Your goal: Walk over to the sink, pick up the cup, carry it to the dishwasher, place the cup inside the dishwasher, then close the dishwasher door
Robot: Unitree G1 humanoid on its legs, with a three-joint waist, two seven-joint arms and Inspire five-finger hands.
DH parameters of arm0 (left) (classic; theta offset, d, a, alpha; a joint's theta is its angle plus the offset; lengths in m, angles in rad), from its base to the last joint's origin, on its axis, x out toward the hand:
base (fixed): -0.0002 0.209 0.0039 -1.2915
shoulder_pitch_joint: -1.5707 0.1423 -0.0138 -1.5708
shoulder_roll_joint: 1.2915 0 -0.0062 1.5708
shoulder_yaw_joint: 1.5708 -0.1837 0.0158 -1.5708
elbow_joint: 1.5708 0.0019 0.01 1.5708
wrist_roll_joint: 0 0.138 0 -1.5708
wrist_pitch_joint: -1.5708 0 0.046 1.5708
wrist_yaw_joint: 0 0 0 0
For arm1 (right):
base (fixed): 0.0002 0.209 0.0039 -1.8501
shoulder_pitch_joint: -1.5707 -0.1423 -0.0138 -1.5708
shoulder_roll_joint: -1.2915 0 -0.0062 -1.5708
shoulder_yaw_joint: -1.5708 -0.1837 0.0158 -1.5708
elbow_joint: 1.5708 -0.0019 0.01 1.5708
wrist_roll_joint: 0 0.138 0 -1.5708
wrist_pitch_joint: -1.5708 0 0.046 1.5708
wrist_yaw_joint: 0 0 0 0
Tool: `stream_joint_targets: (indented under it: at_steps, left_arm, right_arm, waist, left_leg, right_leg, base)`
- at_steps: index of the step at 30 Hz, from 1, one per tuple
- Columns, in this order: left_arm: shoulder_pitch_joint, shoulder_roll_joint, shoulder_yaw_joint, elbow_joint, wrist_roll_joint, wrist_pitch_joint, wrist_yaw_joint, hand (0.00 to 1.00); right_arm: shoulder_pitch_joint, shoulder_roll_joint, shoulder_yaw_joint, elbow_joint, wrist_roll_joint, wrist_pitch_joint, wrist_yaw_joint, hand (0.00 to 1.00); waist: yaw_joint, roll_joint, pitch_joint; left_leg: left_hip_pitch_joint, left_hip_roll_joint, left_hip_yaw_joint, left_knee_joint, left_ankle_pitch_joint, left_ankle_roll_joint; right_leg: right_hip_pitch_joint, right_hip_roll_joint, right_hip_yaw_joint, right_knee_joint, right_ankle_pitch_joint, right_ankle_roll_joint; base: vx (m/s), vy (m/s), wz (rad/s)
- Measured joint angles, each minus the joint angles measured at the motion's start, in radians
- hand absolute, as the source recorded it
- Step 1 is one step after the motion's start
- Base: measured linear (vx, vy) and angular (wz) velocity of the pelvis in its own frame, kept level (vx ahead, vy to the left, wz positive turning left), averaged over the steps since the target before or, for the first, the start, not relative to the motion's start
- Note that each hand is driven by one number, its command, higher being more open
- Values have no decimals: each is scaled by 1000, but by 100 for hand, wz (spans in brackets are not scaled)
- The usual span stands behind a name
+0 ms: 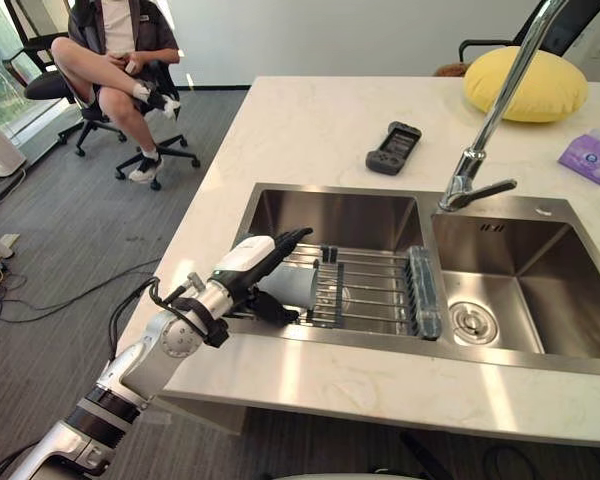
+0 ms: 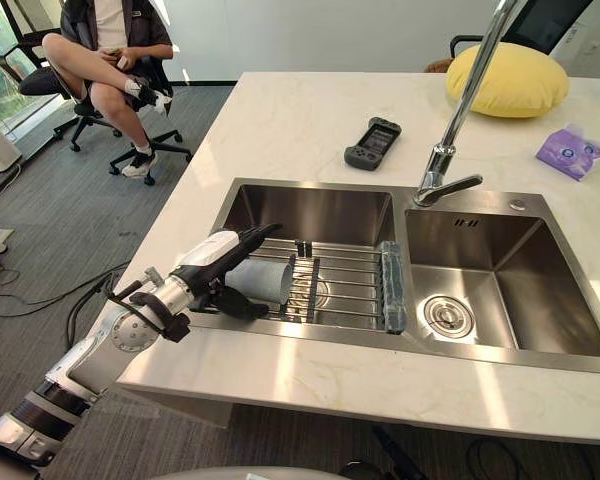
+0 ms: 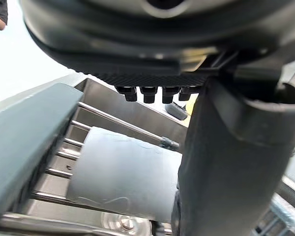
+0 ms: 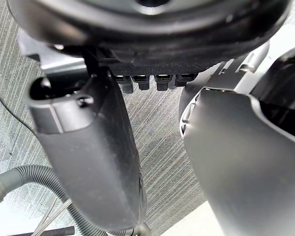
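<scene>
A pale grey cup (image 1: 292, 285) lies on its side on the wire rack (image 1: 370, 290) across the left basin of the steel sink (image 1: 330, 215). My left hand (image 1: 250, 262) reaches in from the counter's near edge. Its fingers (image 1: 292, 237) stretch straight over the cup and its thumb sits low against the cup's side. In the left wrist view the cup (image 3: 123, 172) shows close, with the thumb (image 3: 226, 162) touching it and the fingers uncurled. My right hand (image 4: 88, 142) hangs over grey carpet with relaxed fingers, holding nothing.
A tall faucet (image 1: 480, 150) stands between the two basins. On the counter behind lie a dark handheld controller (image 1: 393, 147), a yellow cushion (image 1: 525, 83) and a purple tissue pack (image 1: 590, 157). A person sits on an office chair (image 1: 120, 50) at the far left.
</scene>
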Motion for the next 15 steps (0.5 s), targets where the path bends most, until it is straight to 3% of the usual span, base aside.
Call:
stream_joint_targets:
  at_steps: [7, 15]
  left_arm:
    - [-25, 1, -3, 24, -1, -8, -38, 100]
    - [-148, 53, -67, 94, -90, 13, -205, 100]
  right_arm:
    - [0, 0, -1, 0, 0, 0, 1, 100]
    - [-3, 0, -3, 0, 0, 6, 1, 100]
  waist:
    - [0, -1, 0]
    - [-12, -1, 0]
  left_leg:
    - [1, 0, 4, 0, 1, 1]
    - [3, -1, 16, -1, 1, 1]
  right_leg:
    - [1, 1, 2, -5, 4, 0]
    - [6, 3, 14, -24, 16, -1]
  base:
    - [0, 0, 0]
    - [-10, -1, -3]
